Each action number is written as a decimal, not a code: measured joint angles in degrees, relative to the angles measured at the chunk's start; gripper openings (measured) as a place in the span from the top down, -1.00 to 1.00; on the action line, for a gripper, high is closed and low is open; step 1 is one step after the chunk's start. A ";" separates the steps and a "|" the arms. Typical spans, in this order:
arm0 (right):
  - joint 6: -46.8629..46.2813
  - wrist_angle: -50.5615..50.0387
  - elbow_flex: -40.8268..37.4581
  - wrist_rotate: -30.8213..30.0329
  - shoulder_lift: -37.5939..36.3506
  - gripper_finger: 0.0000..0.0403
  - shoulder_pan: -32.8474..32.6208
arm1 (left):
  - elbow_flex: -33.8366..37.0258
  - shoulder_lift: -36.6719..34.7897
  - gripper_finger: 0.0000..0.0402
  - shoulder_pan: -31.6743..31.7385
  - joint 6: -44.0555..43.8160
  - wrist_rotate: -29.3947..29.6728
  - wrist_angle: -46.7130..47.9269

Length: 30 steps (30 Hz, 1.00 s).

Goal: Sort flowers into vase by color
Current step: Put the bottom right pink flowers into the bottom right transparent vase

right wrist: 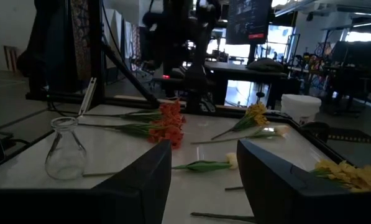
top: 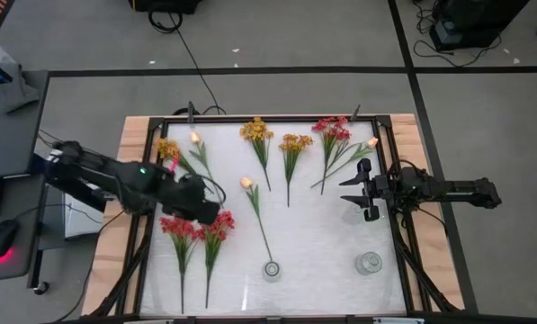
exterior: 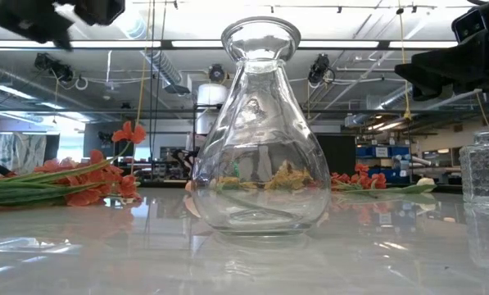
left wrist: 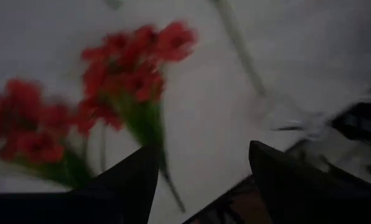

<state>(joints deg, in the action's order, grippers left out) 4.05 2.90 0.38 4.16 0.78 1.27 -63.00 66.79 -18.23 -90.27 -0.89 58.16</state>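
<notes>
Two red-pink clusters lie flat on the white table near its left side, stems toward the near edge. My left gripper is moving, open, well above their blooms and touches nothing. More flowers lie flat farther back: yellow-orange clusters, a red cluster, and peach buds. My right gripper waits open at the right, above the table.
A clear bulbous vase stands near the near edge at the middle. A second, ribbed glass vase stands to its right. A dark frame runs around the white table top. Bare table lies between the two vases.
</notes>
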 joint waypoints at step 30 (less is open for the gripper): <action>0.01 0.02 -0.01 0.00 0.00 0.04 0.00 | -0.04 32.78 -0.27 -13.14 -29.14 0.12 -8.69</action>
<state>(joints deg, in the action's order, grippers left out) 4.06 2.92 0.38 4.16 0.78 1.27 -63.05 99.57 -31.36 -119.42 -0.77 49.47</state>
